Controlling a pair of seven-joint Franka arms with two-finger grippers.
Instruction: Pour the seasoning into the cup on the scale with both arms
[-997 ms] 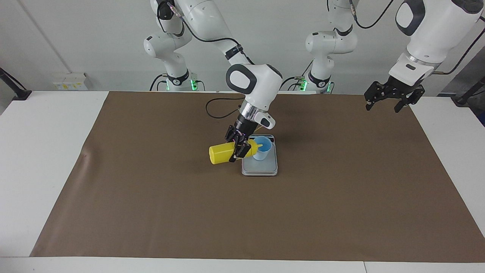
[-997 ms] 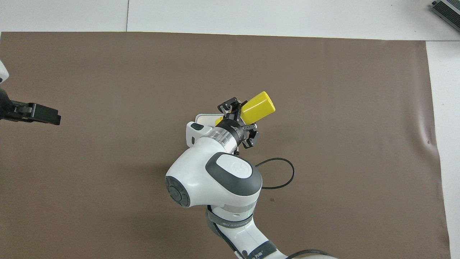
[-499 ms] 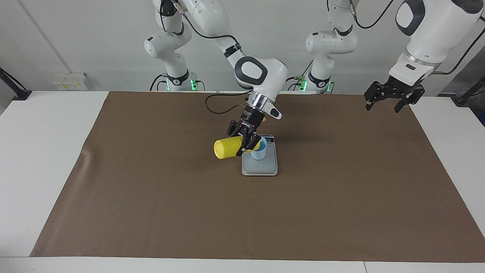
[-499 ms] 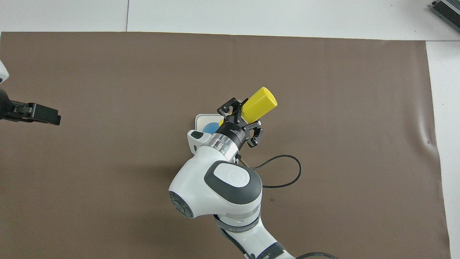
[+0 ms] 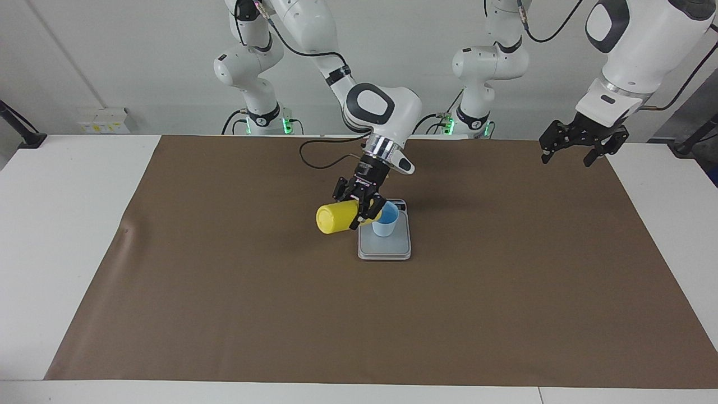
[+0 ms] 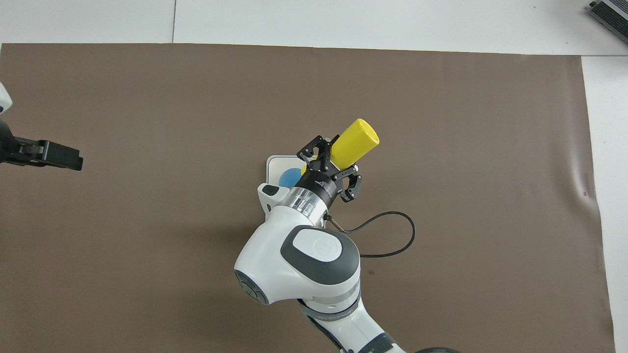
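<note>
1. Seasoning comes first: the opaque yellow plastic squeeze bottle (image 5: 335, 217) is held in the air, tipped almost on its side, its flat base toward the right arm's end of the table and its nozzle end at the rim of the cup.
2. The small light-blue tapered plastic cup (image 5: 386, 222) stands upright on the flat silver-grey digital kitchen scale (image 5: 385, 246), on the part of the weighing plate nearer to the robots; the nozzle itself is hidden by the gripper, so whether anything flows cannot be told.
3. The scale lies near the middle of the brown paper mat (image 5: 224, 292), its dark display strip along the edge nearer to the robots.
4. The right gripper (image 5: 363, 209) is clamped on the yellow bottle near its neck, over the edge of the scale that faces the right arm's end; in the overhead view its black links (image 6: 351, 181) splay out beside the bottle.
5. The right arm (image 6: 304, 255) reaches in over the mat, and a black cable (image 6: 387, 235) loops from its wrist.
6. The left gripper (image 5: 572, 150) hangs in the air over the mat's edge at the left arm's end, well apart from the scale, its fingers spread and holding nothing; the left arm waits.
7. The mat covers most of the white table (image 5: 56, 224).
</note>
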